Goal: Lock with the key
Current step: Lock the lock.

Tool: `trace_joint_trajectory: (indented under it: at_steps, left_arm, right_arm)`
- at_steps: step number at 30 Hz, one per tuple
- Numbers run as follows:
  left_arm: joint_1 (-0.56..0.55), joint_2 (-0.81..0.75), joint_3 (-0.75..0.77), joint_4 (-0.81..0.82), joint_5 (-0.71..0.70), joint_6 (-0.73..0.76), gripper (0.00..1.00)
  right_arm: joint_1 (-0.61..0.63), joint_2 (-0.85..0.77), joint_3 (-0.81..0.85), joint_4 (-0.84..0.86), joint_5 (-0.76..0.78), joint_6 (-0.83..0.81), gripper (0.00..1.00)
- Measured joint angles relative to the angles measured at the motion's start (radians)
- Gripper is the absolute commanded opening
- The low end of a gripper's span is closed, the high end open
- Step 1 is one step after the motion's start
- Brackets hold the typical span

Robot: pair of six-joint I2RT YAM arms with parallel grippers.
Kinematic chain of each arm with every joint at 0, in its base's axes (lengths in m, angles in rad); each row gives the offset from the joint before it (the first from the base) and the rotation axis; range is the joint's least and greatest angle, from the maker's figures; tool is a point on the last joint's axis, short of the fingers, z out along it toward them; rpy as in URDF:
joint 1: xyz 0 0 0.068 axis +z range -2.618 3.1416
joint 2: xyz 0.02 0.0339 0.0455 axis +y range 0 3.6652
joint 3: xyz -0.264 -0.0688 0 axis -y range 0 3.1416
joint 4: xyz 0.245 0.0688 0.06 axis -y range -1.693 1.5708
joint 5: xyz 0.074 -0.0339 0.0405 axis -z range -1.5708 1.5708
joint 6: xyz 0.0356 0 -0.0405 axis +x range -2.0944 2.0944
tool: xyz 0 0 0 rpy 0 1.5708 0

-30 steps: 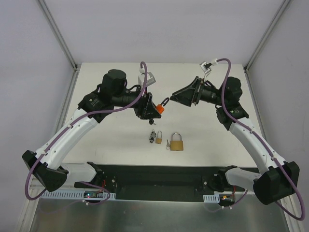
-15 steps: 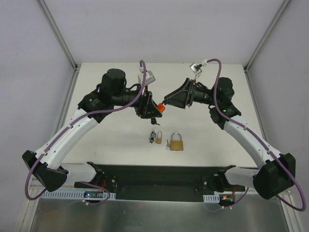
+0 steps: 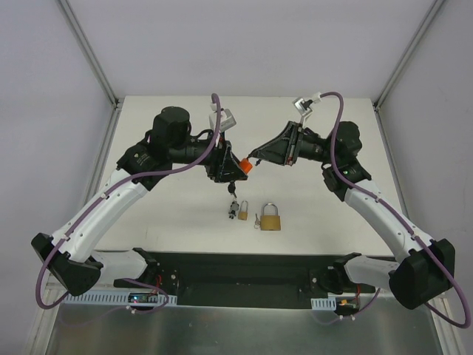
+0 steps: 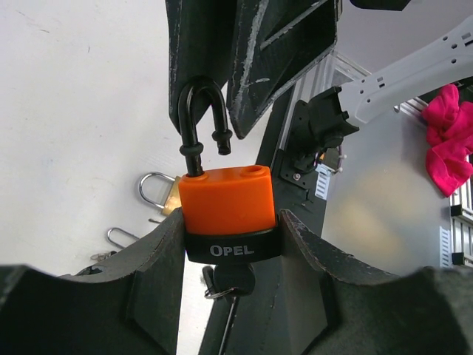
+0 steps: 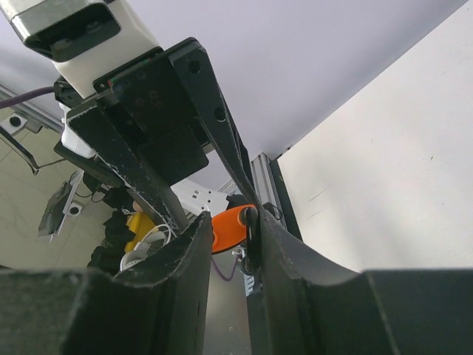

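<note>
White table (image 3: 170, 118), grey walls, alu frame posts at the far corners.

Left arm: runs from the near-left corner, elbow high over the far-left part of the table, wrist turned rightward. Left gripper (image 3: 233, 170) is clamped on the base of the orange padlock (image 4: 228, 200), holding it off the surface over mid-table. Its shackle (image 4: 194, 111) is popped: one leg is seated, the free leg is out and swung aside of its hole. The key (image 4: 233, 281) looks seated in the underside, partly hidden.

Spares: small lock with keys (image 3: 236, 209) and brass padlock (image 3: 271, 218) lie mid-table toward the near edge, clear of both arms.

Right arm: mirror pose from the near-right corner, elbow over the far-right side, wrist pointing left. Right gripper (image 3: 253, 157) is closing its fingers on the shackle's arch, which doesn't yet fill the narrow gap between them.

Step, as I read it: the right gripper takes the padlock by its shackle so the left can let go. Next: open the left gripper to let go of the body while the right holds the shackle, then turn the key.
</note>
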Motion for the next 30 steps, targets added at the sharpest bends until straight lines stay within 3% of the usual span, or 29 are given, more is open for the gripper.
trace_joint_trajectory:
  at_steps: [7, 10, 11, 12, 13, 14, 15, 21, 30]
  left_arm:
    - [0.0, -0.005, 0.0, 0.008, 0.001, -0.002, 0.0]
    - [0.0, -0.005, -0.002, 0.008, 0.0, -0.002, 0.02]
    - [0.0, -0.005, -0.002, 0.008, 0.0, -0.002, 0.17]
    - [0.0, -0.005, -0.002, 0.008, 0.0, -0.003, 0.6]
    - [0.0, -0.005, -0.002, 0.01, -0.001, -0.005, 0.74]
    - [0.0, -0.005, -0.002, 0.012, -0.002, -0.01, 0.82]
    - [0.0, -0.005, -0.002, 0.019, -0.003, -0.009, 0.99]
    - [0.0, -0.007, -0.012, 0.13, -0.063, -0.079, 0.98]
    - [0.0, -0.008, -0.066, 0.254, -0.155, -0.135, 0.74]
  right_arm:
    - [0.0, 0.009, 0.0, 0.005, 0.014, 0.011, 0.02]
    - [0.0, 0.016, 0.0, 0.005, 0.018, 0.018, 0.01]
    - [0.0, 0.016, 0.0, 0.005, 0.019, 0.019, 0.01]
    - [0.0, 0.016, 0.0, 0.005, 0.019, 0.019, 0.01]
    - [0.0, 0.016, 0.0, 0.005, 0.02, 0.019, 0.01]
    - [0.0, 0.016, 0.0, 0.005, 0.024, 0.02, 0.01]
    - [0.0, 0.016, 0.0, 0.003, 0.026, 0.021, 0.01]
    - [0.002, 0.0, -0.008, -0.04, 0.082, 0.026, 0.01]
    - [0.002, -0.142, -0.072, -0.054, 0.232, 0.069, 0.01]
